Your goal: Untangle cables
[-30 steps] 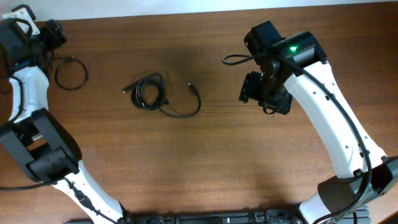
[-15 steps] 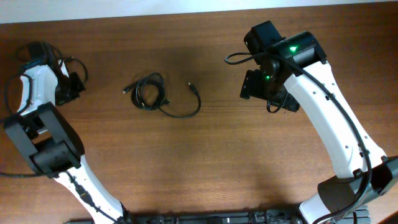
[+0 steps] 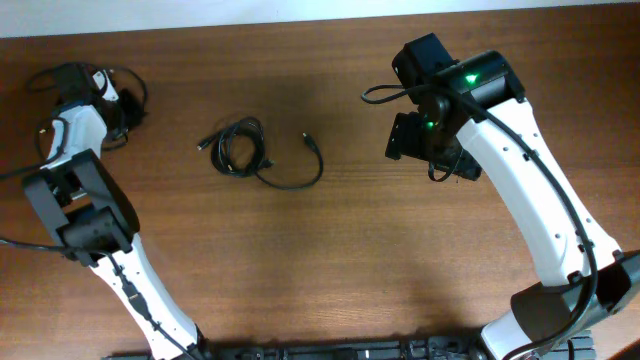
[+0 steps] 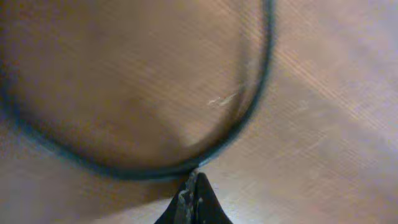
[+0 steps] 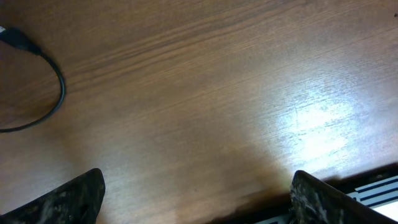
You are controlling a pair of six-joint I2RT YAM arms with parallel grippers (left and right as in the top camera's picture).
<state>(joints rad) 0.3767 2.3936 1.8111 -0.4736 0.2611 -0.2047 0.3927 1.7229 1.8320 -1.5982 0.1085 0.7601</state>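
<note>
Two of the cables lie as a coiled black bundle [image 3: 238, 148] at the table's middle, with one loose strand [image 3: 296, 180] curling right to a plug end [image 3: 308, 138]. A separate cable loop [image 3: 138, 92] lies at the far left. My left gripper [image 3: 116, 102] is there, shut. In the left wrist view its fingertips [image 4: 194, 180] pinch together on the near edge of that blurred cable loop [image 4: 261, 93]. My right gripper [image 3: 428, 150] hovers right of the bundle, open and empty. The right wrist view shows its wide-apart fingers [image 5: 68, 198] and a cable's plug end [image 5: 18, 40] at top left.
The brown wooden table [image 3: 330, 260] carries only the cables. Its far edge meets a white wall [image 3: 300, 10]. Both white arms rise from the near edge, the left arm [image 3: 75, 200] along the left side and the right arm [image 3: 540, 200] on the right.
My left gripper swung down onto the left cable loop and shut on it, and the loop shifted slightly toward the far edge. My right gripper opened wider and barely moved.
</note>
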